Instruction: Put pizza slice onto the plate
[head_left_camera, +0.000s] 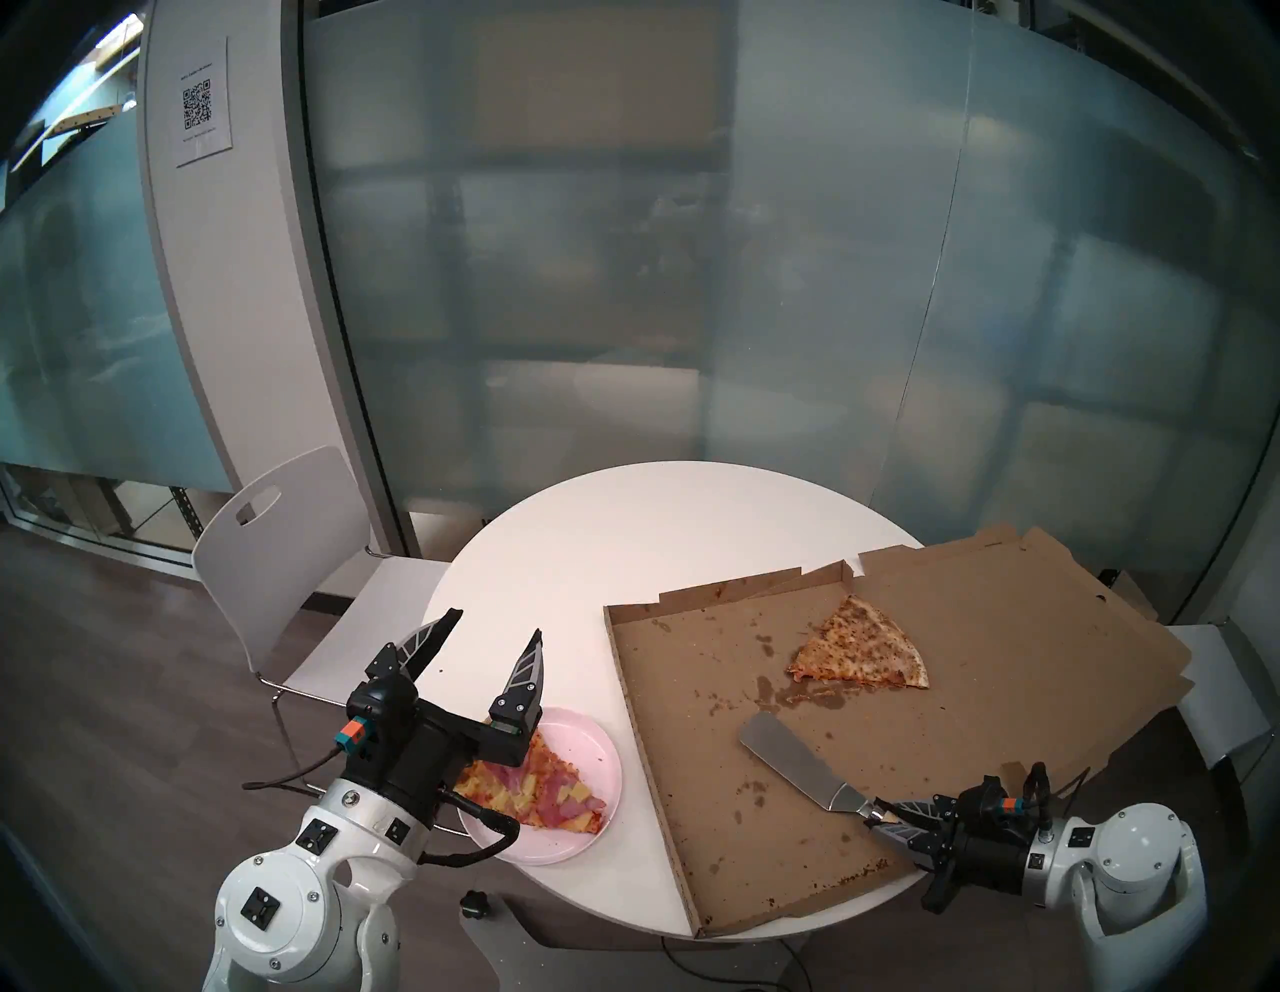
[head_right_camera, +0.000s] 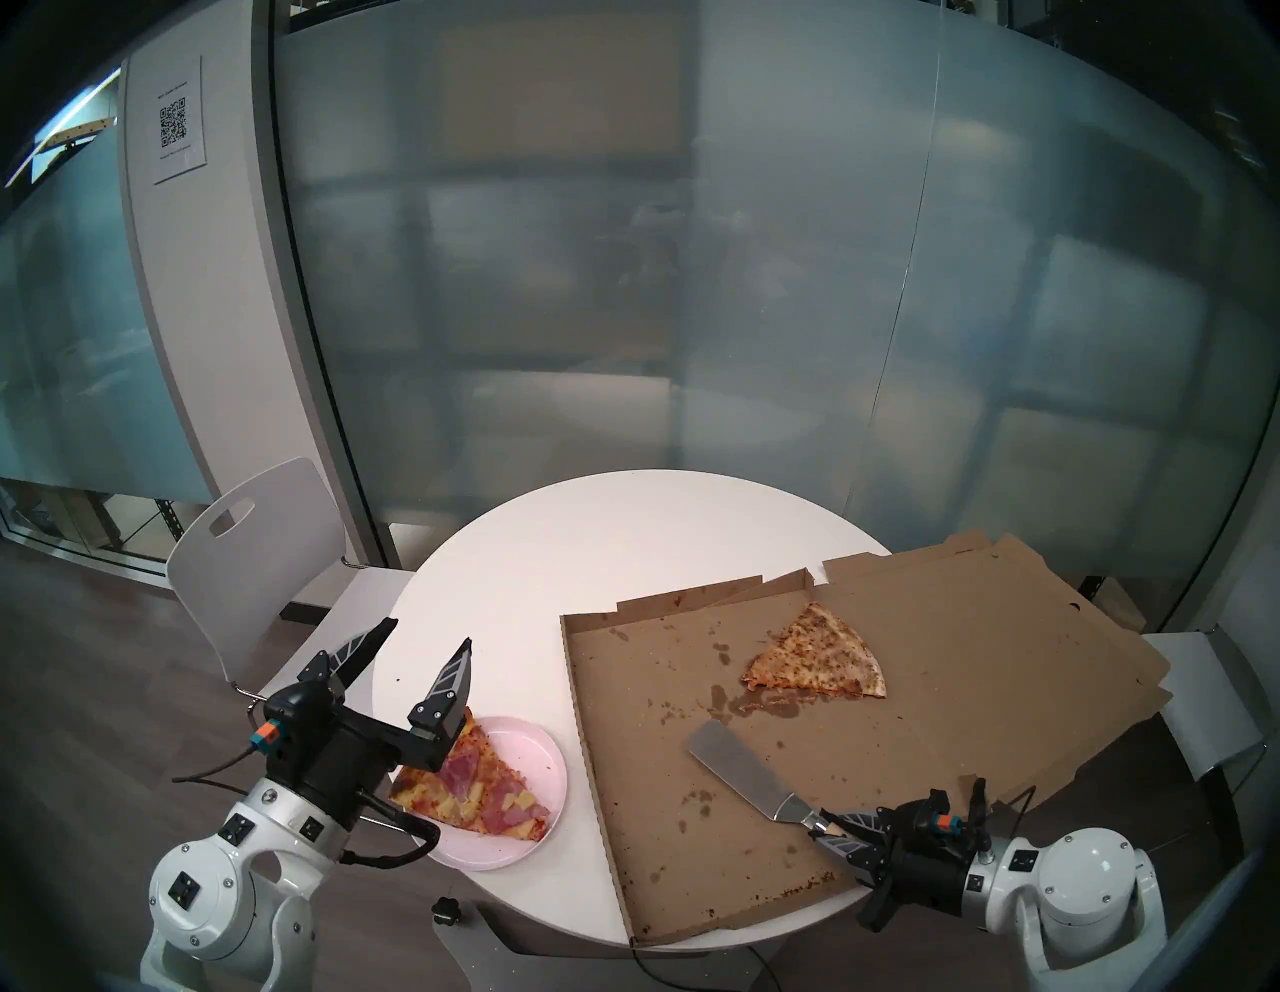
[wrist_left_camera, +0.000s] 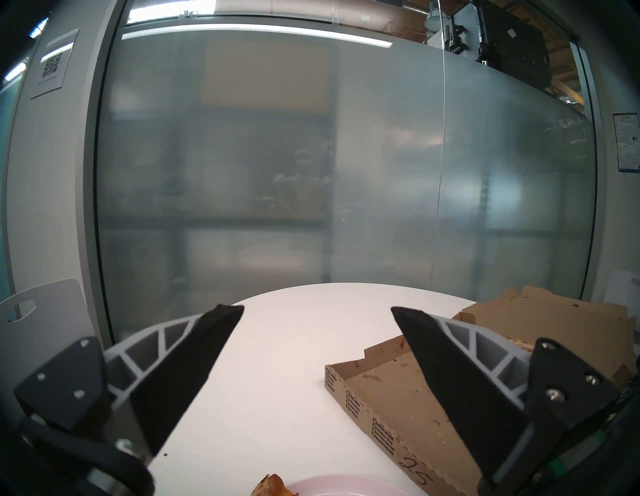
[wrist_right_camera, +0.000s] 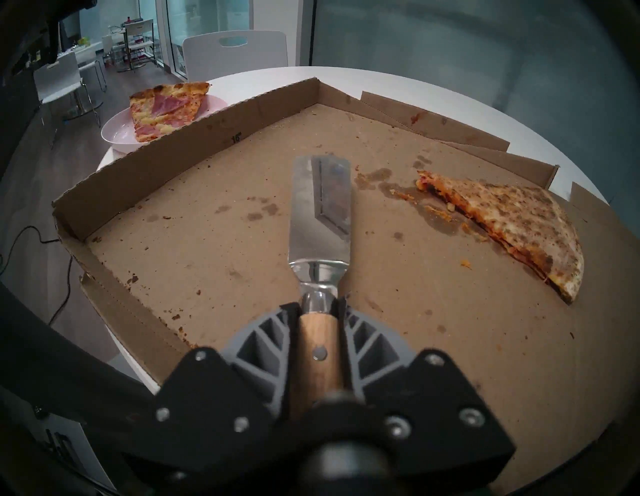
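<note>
left claw (head_left_camera: 493, 625): spread wide, nothing in it, hanging over the near-left part of the worktop (head_left_camera: 623, 526)
pizza slice (head_left_camera: 537, 786): ham and pineapple one, lying on the plate (head_left_camera: 592, 745), tip poking past the rim
pizza box (head_left_camera: 692, 762): open, greasy, just right of the plate
spatula (head_left_camera: 796, 762): blade over the box floor
pale slice (head_left_camera: 862, 654): sat further back in the box
right claw (head_left_camera: 878, 819): clamped on the spatula's wooden handle

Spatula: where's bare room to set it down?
Bare white table behind the plate, left of the pizza box. The box floor ahead of the spatula is bare but greasy. The plate, under the ham slice, is crowded.
</note>
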